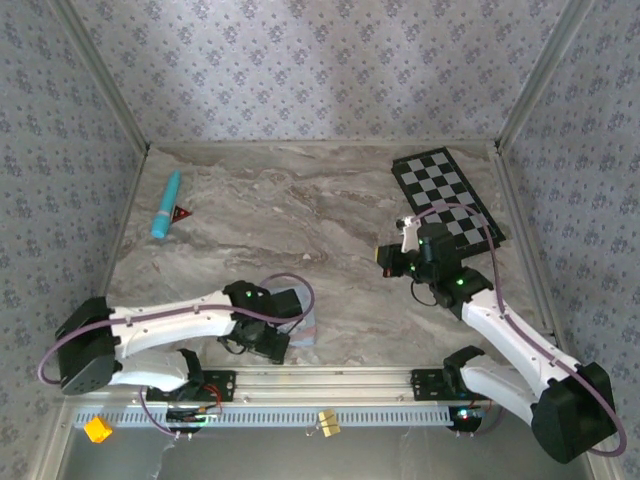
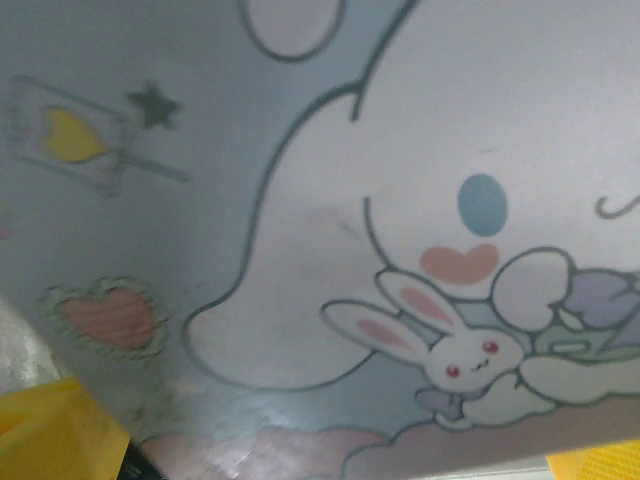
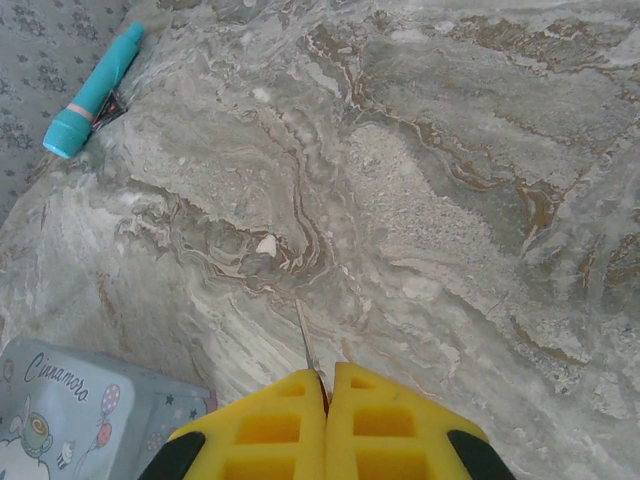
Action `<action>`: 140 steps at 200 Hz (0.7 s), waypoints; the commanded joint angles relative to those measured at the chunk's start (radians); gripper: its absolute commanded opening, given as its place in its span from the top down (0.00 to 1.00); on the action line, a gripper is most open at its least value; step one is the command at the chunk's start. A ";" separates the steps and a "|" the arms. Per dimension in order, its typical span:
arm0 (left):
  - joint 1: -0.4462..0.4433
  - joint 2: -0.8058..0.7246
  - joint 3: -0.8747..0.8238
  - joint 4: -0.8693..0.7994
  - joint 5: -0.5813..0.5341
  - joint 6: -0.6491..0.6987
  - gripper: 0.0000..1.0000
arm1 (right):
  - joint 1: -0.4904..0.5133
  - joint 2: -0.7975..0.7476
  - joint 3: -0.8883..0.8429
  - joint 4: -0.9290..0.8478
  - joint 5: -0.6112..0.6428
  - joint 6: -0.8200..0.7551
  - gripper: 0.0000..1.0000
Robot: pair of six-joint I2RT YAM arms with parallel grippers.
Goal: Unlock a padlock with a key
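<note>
Your right gripper (image 3: 325,385) was clamped on the key (image 3: 308,345), blade well above the surface (image 3: 450,200). Your left gripper (image 1: 268,340) was spread apart, close over the tin (image 2: 300,250).

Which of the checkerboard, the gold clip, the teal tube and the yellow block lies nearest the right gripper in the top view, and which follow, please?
From the right gripper:
1. Checkerboard, just behind it, to the right.
2. Gold clip, at the near edge, towards the middle.
3. Teal tube, at the far left.
4. Yellow block, in the near left corner.
</note>
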 commanded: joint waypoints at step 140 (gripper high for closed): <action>0.219 0.409 0.320 0.287 -0.089 0.129 0.01 | -0.049 -0.184 -0.177 0.129 0.084 -0.042 1.00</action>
